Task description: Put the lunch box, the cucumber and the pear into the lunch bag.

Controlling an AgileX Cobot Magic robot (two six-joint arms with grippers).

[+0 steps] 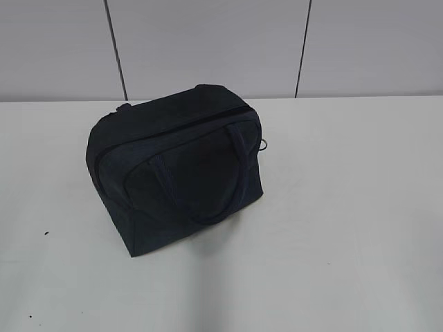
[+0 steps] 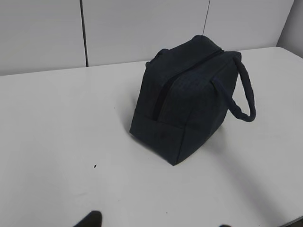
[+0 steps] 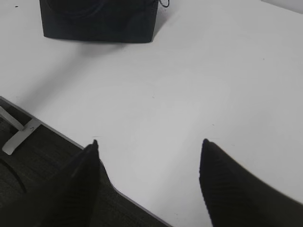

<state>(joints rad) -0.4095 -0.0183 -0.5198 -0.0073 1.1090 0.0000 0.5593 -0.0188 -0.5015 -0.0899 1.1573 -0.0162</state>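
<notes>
Navy fabric fills our exterior view: one lunch bag (image 1: pixel 180 169) sits zipped on the white table (image 1: pixel 346 228), no arms showing. Only our right wrist view shows the right gripper (image 3: pixel 149 182), jaws spread, well short of the bag. Our left wrist view catches just tips of the left gripper (image 2: pixel 156 222); its jaws are open. Two loop handles (image 2: pixel 244 92) show.

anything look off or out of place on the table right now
Nothing is spilled or damaged. The lunch bag sits upright on the white table, zipped shut and turned askew to the table edge. Odd for the task: no lunch box, cucumber or pear shows in any view.
</notes>
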